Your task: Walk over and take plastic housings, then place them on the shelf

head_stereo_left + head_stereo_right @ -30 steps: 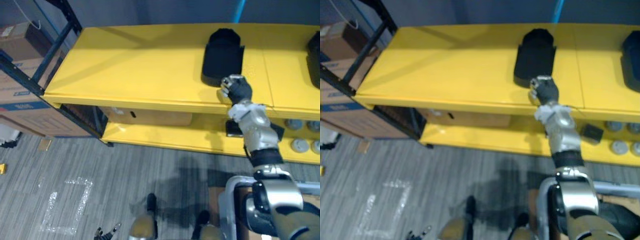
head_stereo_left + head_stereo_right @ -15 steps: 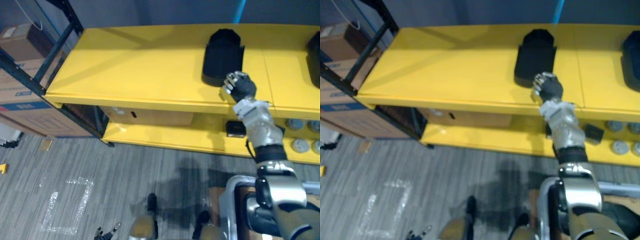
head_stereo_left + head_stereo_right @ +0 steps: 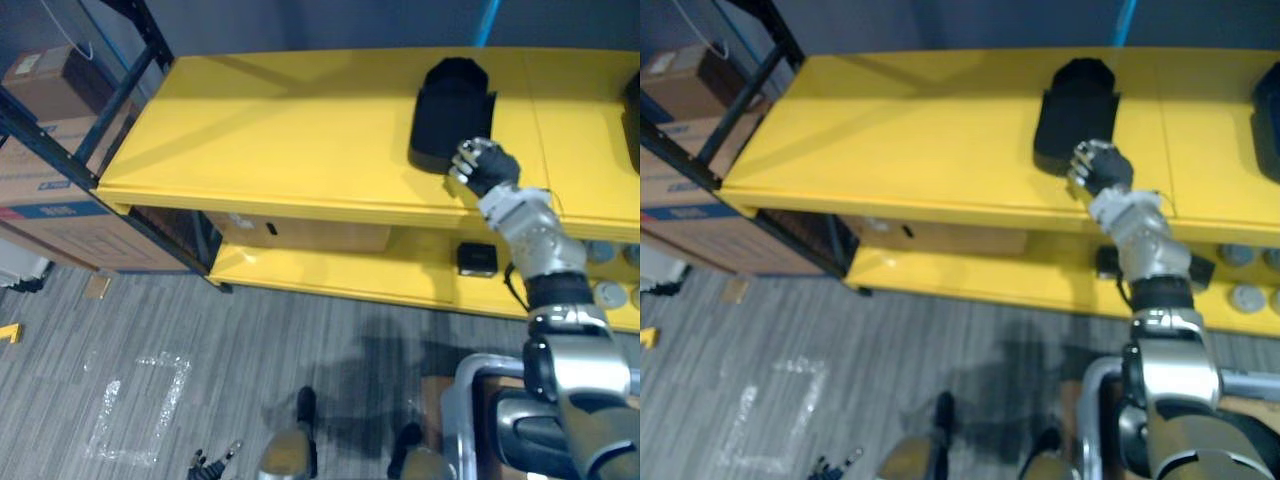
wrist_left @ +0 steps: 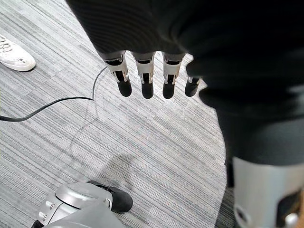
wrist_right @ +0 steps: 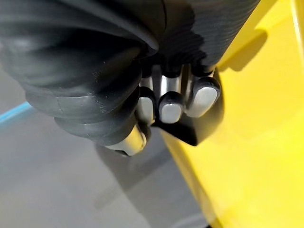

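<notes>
At the far left, stacked cardboard boxes [image 3: 45,150] sit behind the dark upright [image 3: 110,95] of a rack, on a grey striped floor [image 3: 150,320]. Low on that side the left hand [image 4: 145,78] hangs over the floor, fingers straight and spread a little apart, holding nothing. A person's white shoe [image 4: 14,54] shows on the carpet near it.

Next comes the broad yellow shelf [image 3: 270,130], bare over most of its left half. Under its front edge a flat cardboard box [image 3: 300,234] lies on the lower yellow shelf [image 3: 330,275].

Right of centre a black plastic housing [image 3: 452,105] lies flat on the top shelf, set back from the front edge. The right hand [image 3: 485,167] is at the housing's near right corner, touching its wall; whether it clamps the wall or merely rests against it cannot be told.

Below the hand, a small black block [image 3: 477,258] lies on the lower shelf, with grey round discs [image 3: 606,293] further right. At the right edge of the top shelf, a second black housing [image 3: 633,110] is partly cut off, well apart from the first.
</notes>
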`<state>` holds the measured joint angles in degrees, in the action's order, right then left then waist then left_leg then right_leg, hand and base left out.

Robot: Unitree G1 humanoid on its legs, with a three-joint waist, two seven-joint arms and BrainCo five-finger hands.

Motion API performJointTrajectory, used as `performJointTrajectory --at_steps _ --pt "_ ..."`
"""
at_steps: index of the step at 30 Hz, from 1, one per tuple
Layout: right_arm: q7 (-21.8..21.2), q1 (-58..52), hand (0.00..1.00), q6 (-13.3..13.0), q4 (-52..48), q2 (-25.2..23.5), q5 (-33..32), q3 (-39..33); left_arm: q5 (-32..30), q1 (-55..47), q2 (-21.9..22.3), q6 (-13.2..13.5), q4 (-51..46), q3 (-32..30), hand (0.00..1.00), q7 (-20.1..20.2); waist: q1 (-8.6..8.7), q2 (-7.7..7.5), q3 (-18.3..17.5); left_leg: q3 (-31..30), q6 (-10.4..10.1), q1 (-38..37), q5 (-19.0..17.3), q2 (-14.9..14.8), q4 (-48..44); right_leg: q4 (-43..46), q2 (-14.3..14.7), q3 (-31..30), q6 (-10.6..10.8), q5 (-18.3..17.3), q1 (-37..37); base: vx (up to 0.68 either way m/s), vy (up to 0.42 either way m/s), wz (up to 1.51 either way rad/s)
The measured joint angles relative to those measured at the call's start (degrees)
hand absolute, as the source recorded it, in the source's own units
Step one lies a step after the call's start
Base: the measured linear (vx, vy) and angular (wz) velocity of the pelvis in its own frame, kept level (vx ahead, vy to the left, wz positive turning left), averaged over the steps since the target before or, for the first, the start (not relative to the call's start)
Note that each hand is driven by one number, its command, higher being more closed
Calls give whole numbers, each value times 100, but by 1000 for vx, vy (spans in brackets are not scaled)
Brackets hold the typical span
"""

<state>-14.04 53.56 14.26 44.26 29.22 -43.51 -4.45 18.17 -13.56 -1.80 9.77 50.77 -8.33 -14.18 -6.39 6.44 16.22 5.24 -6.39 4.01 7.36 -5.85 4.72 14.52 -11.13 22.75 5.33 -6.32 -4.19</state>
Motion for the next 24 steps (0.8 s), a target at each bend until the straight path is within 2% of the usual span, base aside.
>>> performJointTrajectory --at_steps 6,12,21,24 --pt "-237 151 100 49 25 148 171 39 0 1 0 2 -5 9 0 87 3 48 24 12 3 8 -5 2 0 8 -8 0 3 -12 -11 0 0 0" --pt "-347 155 100 437 24 254 280 248 171 1 -1 2 -11 11 0 87 9 56 29 42 3 28 -5 2 0 53 -15 -31 -5 -24 -69 0 -3 -1" --pt "-358 429 100 646 196 323 507 426 170 2 -2 1 -17 11 0 86 1 60 31 71 11 22 -14 -1 0 62 -16 -55 -5 -24 -84 0 0 0" --pt "-359 446 100 703 253 387 532 464 171 15 -1 0 -19 14 0 85 -49 82 49 75 12 23 -15 0 -1 61 -17 -56 -4 -24 -86 0 0 0"
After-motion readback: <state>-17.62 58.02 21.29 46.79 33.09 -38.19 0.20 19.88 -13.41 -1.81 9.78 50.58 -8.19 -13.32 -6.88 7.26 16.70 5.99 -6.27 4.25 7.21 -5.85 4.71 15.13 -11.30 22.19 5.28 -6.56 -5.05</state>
